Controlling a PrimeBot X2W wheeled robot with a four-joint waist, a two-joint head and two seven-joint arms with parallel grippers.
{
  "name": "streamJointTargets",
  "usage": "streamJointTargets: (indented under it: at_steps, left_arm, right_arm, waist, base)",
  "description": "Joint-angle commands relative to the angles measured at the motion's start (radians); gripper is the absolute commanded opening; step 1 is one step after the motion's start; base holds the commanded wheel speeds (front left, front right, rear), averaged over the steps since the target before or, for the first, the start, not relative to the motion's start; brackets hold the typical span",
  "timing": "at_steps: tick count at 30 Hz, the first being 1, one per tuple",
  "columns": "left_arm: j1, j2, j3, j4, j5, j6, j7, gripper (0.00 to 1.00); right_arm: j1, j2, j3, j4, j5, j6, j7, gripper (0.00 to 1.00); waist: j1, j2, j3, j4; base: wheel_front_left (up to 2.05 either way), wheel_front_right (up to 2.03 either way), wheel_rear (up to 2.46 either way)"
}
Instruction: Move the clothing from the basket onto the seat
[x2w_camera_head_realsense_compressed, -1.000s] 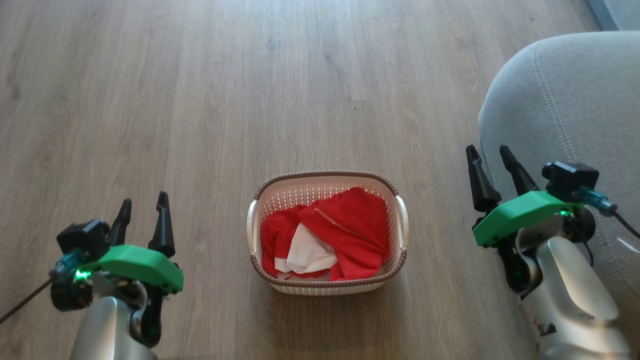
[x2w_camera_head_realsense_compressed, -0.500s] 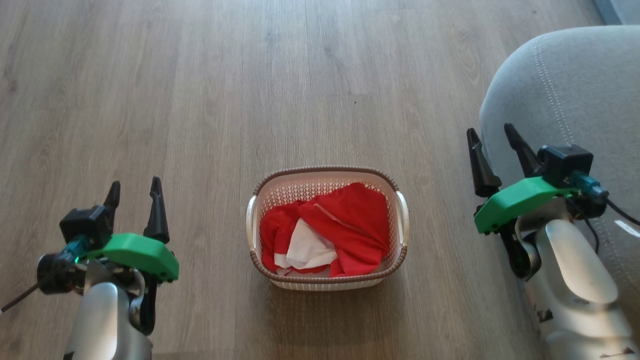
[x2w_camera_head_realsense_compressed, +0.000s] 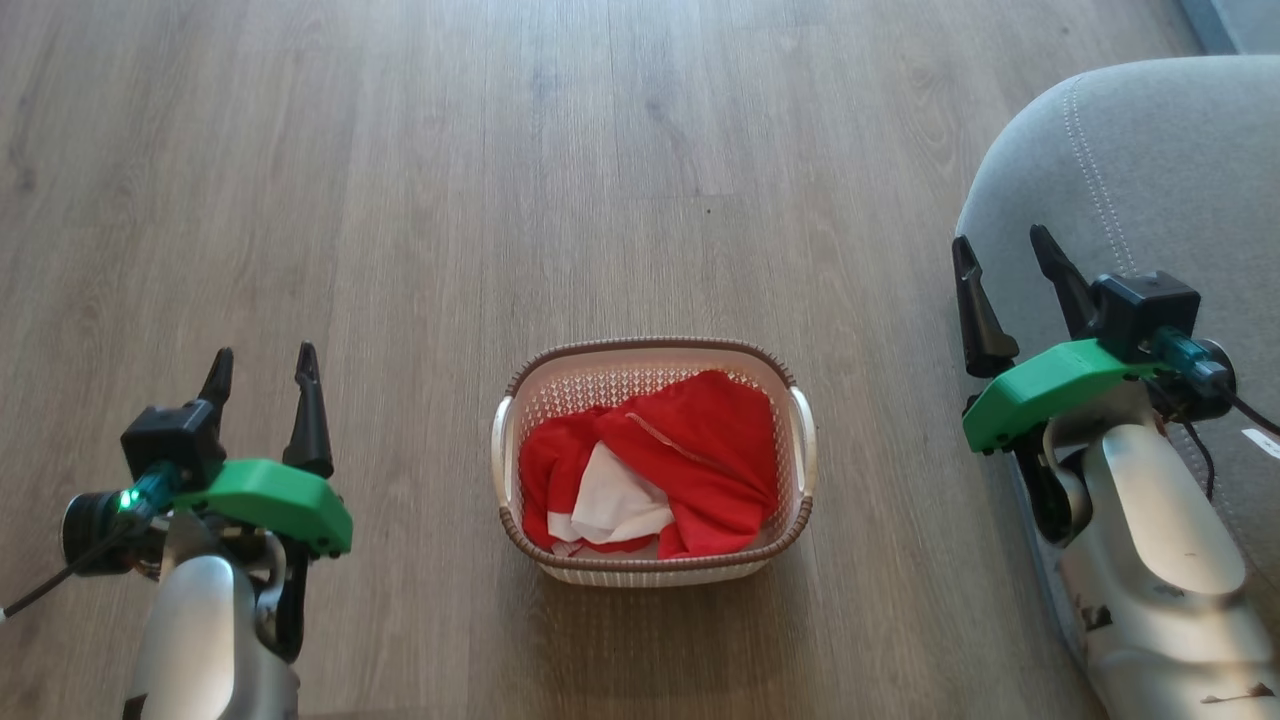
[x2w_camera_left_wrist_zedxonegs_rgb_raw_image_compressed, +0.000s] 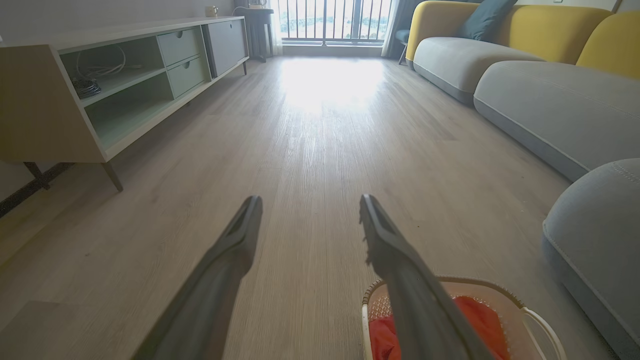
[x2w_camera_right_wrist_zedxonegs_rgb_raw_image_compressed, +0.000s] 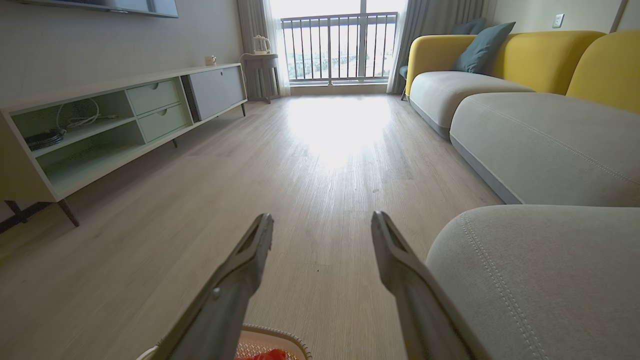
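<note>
Jaws of the left gripper (x2w_camera_head_realsense_compressed: 263, 353) spread wide, gripping nothing; pointing away over the wooden floor (x2w_camera_head_realsense_compressed: 500, 200), well to the left of the basket (x2w_camera_head_realsense_compressed: 650, 348); jaws of the right gripper (x2w_camera_head_realsense_compressed: 1001, 238) likewise parted and empty, standing higher in the head view, one finger against the rounded edge of the seat (x2w_camera_head_realsense_compressed: 1150, 170), the other over its grey top; between the two arms, the basket, resting on the floor, apart from both grippers and apart from the seat; inside it, the clothing (x2w_camera_head_realsense_compressed: 710, 440), heaped red fabric with a white panel toward its left, covering most of the bottom; farther out, in the wrist views, a long low cabinet (x2w_camera_left_wrist_zedxonegs_rgb_raw_image_compressed: 190, 45) along the left wall, a grey and yellow sofa (x2w_camera_right_wrist_zedxonegs_rgb_raw_image_compressed: 525, 135) on the right, a bright barred window (x2w_camera_right_wrist_zedxonegs_rgb_raw_image_compressed: 330, 45) at the far end.
</note>
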Motion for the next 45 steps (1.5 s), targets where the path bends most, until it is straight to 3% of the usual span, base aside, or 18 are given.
streamJointTargets:
  at_steps: [1,10,21,37,45]
  left_arm:
    - [-0.032,0.018,0.037,-0.03,-0.007,0.002,-0.013,1.0]
    - [-0.016,0.017,0.024,-0.013,-0.018,-0.01,-0.013,1.0]
    - [-0.054,0.016,-0.053,0.017,-0.07,-0.024,-0.013,1.0]
    - [-0.225,0.016,-0.226,0.074,-0.163,-0.037,-0.013,1.0]
    - [-0.363,0.016,-0.319,0.179,-0.155,-0.045,-0.013,1.0]
  right_arm:
    - [-0.024,0.004,0.014,-0.034,-0.01,0.0,-0.013,1.0]
    - [-0.02,0.009,0.012,-0.055,-0.011,0.0,-0.013,1.0]
    - [-0.078,0.013,0.001,-0.142,-0.014,0.0,-0.013,1.0]
    - [-0.237,0.033,-0.008,-0.31,-0.041,0.0,-0.013,1.0]
    - [-0.317,0.037,0.011,-0.369,-0.047,0.0,-0.013,1.0]
  waist:
    - [-0.0001,0.0,-0.003,0.0]
    - [-0.0001,0.0,0.005,-0.004]
    - [-0.0001,0.0,0.15,-0.023]
    - [-0.0001,0.0,0.507,-0.065]
    - [-0.0001,0.0,0.672,-0.108]
  base:
    - [0.0,0.0,0.0]
    - [0.0,0.0,0.0]
    - [0.0,0.0,0.0]
    - [0.0,0.0,0.0]
    - [0.0,0.0,0.0]
